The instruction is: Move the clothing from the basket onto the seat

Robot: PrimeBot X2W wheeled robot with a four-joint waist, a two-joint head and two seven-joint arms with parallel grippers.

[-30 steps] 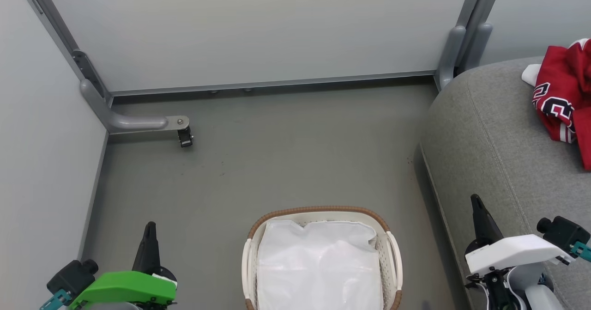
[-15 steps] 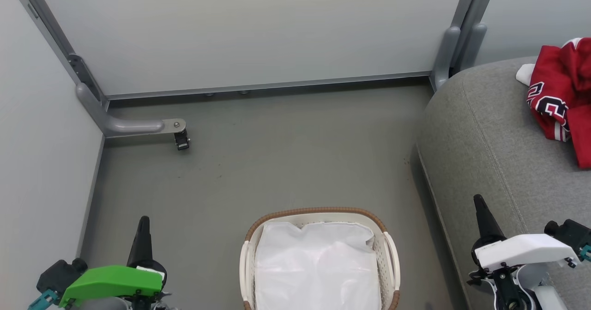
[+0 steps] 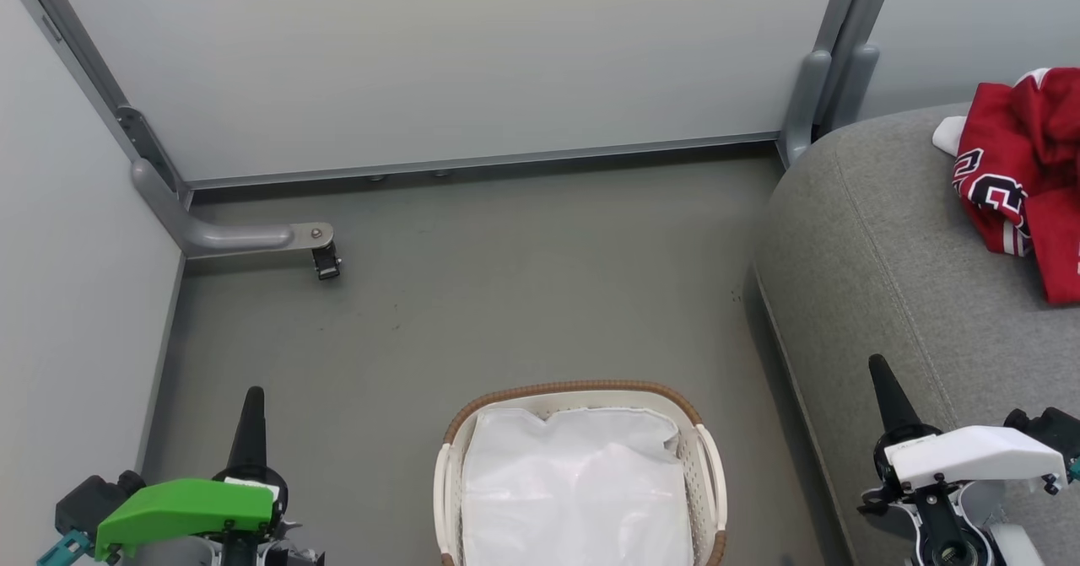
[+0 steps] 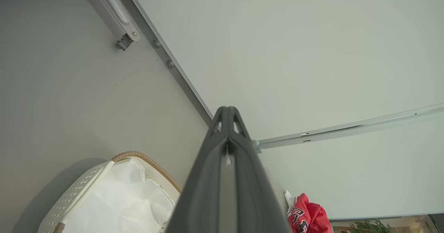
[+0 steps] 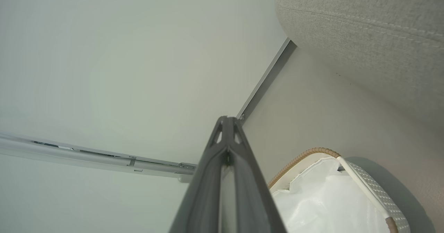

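The red clothing [image 3: 1025, 178] with white trim and dark lettering lies crumpled on the grey seat [image 3: 886, 262] at the right; the left wrist view catches it too [image 4: 307, 219]. The white basket [image 3: 451, 439] with a brown rim stands on the floor at bottom centre, holding a plain white sheet [image 3: 578, 490]. My left gripper [image 3: 252, 397] is shut and holds nothing, low at the left of the basket [image 4: 83, 188]. My right gripper [image 3: 879, 365] is shut and holds nothing, over the seat's front edge, right of the basket [image 5: 371, 188]. Both gripper tips point up: the left [image 4: 227, 110], the right [image 5: 227, 120].
Pale partition walls [image 3: 439, 51] close the back and left. A grey foot bracket with a small caster [image 3: 325, 261] juts from the left wall onto the grey floor [image 3: 506, 296]. A grey post [image 3: 806, 102] stands beside the seat's far corner.
The whole head picture has slid left and slightly down, so the camera has moved. Both grippers stay shut and sit about as high in the picture as before.
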